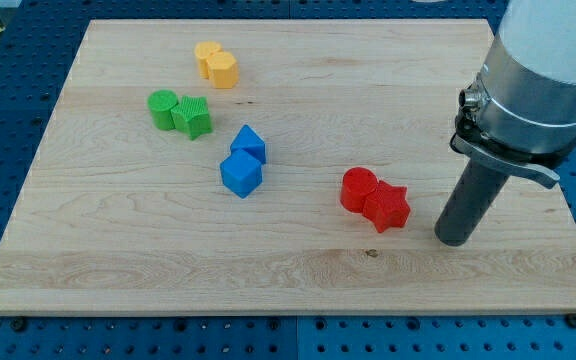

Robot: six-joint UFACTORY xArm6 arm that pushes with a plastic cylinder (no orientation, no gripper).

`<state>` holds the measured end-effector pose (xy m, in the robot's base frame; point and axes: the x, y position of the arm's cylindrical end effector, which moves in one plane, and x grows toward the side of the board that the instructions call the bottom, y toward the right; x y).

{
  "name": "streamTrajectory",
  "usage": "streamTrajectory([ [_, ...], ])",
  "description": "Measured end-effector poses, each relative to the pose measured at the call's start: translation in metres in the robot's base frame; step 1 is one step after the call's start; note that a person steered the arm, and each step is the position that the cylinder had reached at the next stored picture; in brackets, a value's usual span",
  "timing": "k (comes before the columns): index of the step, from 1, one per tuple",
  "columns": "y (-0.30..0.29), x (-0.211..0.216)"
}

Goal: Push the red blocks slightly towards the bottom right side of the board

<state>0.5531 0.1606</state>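
Camera view: my tip point(453, 240) sits on the board point(118, 250), just right of the red blocks point(376, 198), not touching; I have no claw, only a bare rod. The reds touch each other, right of centre. Blue blocks point(242, 160) are further left.
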Motion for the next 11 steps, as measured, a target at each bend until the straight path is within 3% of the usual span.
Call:
streamTrajectory([
  [1,0.000,0.001],
  [3,-0.073,0.028],
  [5,-0.137,-0.003],
  [7,-0.128,-0.054],
  [11,-0.079,-0.058],
])
